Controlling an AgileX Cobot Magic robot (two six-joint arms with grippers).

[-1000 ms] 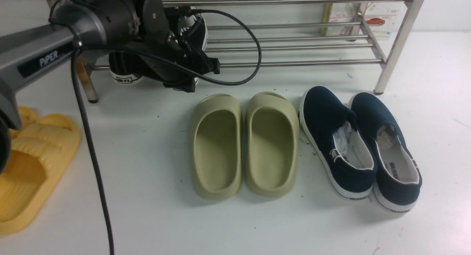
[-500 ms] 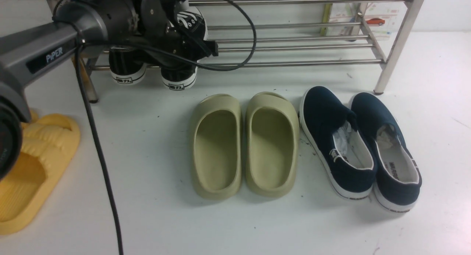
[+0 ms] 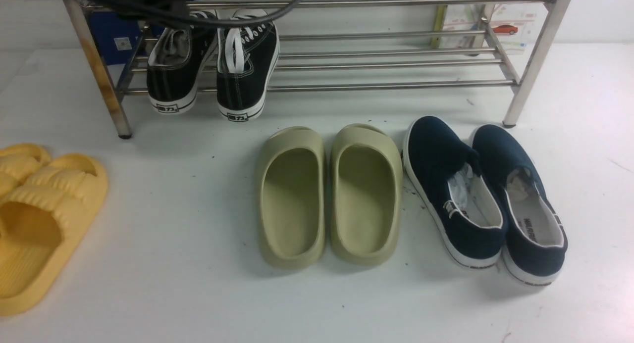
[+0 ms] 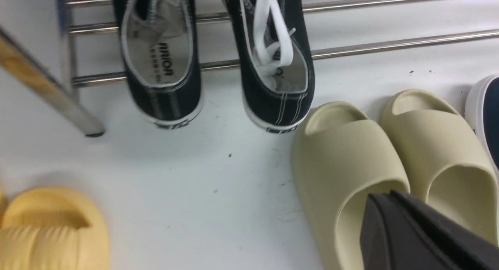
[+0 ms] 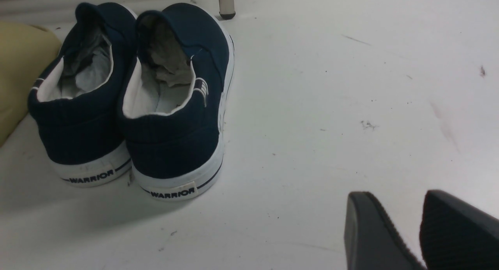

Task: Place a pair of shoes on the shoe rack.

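Left gripper (image 4: 393, 200) clenched on nothing; right gripper (image 5: 421, 219) slightly parted, empty, above bare floor. Black sneakers (image 3: 213, 61) side by side on the rack's (image 3: 396, 63) lower left bars, heels overhanging the near bar.

"WARRIOR" stands on both heel tabs of the navy slip-ons (image 5: 132, 102) (other shoe markings too blurred to read).

Two black sneakers (image 3: 213, 66), two olive slides (image 3: 329, 194), two navy slip-ons (image 3: 483, 199), two yellow slides (image 3: 39, 219).
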